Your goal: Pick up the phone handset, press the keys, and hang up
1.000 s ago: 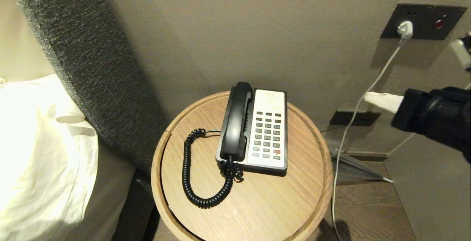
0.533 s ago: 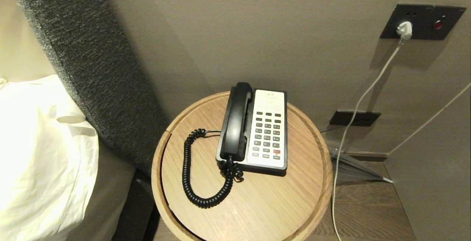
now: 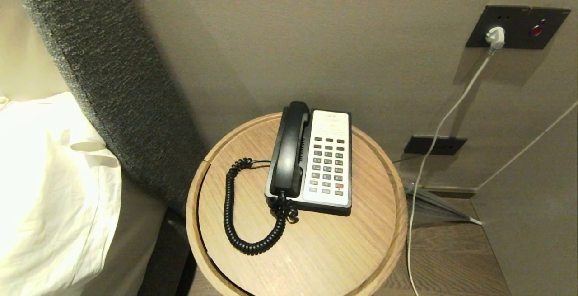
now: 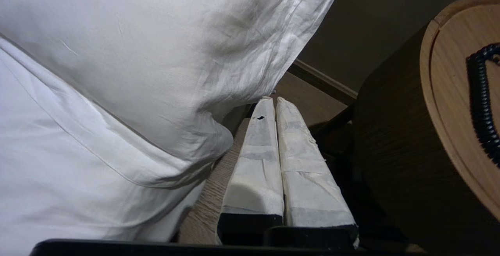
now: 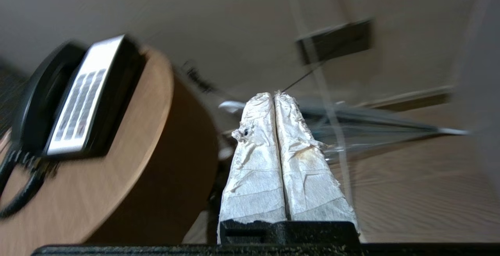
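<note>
Head view shows neither arm; one handset (image 3: pixel 289 149) lies in its cradle on the left of the phone (image 3: pixel 328 160), centre frame, on one round table (image 3: pixel 316 251). One coiled cord (image 3: pixel 235 214) loops lower left. In the left wrist view the left gripper (image 4: pixel 272 101) is clenched, empty, beside the pillow (image 4: pixel 136 72). Right wrist view is blurred; the right gripper (image 5: pixel 274 95) is clenched, empty, beside the table. A second ago the right arm showed at right; now it has gone.

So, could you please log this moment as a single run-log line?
phone handset: on cradle | left claw: shut, empty, beside bedding | right claw: shut, empty, beside round table | head view: no arms
</note>
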Motion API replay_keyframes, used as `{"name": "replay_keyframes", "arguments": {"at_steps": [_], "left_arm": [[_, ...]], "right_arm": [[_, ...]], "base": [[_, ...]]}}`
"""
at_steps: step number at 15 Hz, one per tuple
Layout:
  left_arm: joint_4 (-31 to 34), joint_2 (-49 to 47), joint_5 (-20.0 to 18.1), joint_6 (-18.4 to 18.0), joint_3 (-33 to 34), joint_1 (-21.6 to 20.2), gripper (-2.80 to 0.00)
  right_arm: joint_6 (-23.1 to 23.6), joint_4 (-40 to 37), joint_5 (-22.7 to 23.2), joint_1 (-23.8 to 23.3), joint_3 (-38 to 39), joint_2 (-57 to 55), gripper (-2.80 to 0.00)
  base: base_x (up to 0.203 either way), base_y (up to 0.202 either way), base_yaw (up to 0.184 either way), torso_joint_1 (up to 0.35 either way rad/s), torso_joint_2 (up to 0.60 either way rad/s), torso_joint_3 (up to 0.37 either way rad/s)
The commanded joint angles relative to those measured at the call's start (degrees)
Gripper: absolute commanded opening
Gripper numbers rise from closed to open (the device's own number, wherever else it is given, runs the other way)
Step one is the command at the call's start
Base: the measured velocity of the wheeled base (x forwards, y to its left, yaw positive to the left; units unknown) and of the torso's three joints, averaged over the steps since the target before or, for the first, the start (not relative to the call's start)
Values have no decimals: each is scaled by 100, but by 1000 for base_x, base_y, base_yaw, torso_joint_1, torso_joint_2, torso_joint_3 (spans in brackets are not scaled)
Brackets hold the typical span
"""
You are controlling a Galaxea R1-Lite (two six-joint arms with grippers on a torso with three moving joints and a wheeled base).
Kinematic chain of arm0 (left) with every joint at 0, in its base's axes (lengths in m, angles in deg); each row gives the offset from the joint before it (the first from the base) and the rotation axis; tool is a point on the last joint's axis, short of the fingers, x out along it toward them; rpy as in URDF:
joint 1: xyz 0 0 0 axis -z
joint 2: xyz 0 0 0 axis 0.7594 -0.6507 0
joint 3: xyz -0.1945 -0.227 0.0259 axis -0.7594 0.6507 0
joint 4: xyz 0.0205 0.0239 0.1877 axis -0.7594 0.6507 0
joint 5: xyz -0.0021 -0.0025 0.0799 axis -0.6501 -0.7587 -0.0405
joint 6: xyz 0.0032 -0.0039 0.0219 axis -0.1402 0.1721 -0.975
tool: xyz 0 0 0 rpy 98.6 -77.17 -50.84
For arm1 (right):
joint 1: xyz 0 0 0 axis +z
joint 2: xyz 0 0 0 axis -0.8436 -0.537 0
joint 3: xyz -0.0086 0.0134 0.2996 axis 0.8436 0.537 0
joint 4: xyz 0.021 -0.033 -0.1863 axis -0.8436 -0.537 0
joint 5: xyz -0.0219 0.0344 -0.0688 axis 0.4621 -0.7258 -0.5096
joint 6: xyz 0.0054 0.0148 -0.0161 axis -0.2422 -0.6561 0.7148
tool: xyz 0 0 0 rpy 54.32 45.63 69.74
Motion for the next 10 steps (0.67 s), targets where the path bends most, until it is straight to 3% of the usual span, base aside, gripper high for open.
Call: {"name": "replay_keyframes", "arguments": {"at_steps": [1, 3, 6, 10], "left_arm": [[-41, 319, -1, -212, 233, 4, -280], [-198, 575, -25, -597, 534, 15, -280], [-253, 901, -28, -685, 844, 20, -280], [-463, 902, -114, -702, 1018, 20, -280]], "right_arm": [[-73, 629, 57, -9, 531, 57, -280], [-245, 748, -156, -30, 493, 55, -280], [-233, 747, -290, -675, 493, 126, -280], [191, -648, 431, -913, 459, 1637, -280]], "base": [[0, 0, 0, 0, 0, 0], [0, 0, 0, 0, 0, 0], [0, 0, 0, 0, 0, 0], [0, 0, 0, 0, 0, 0]]}}
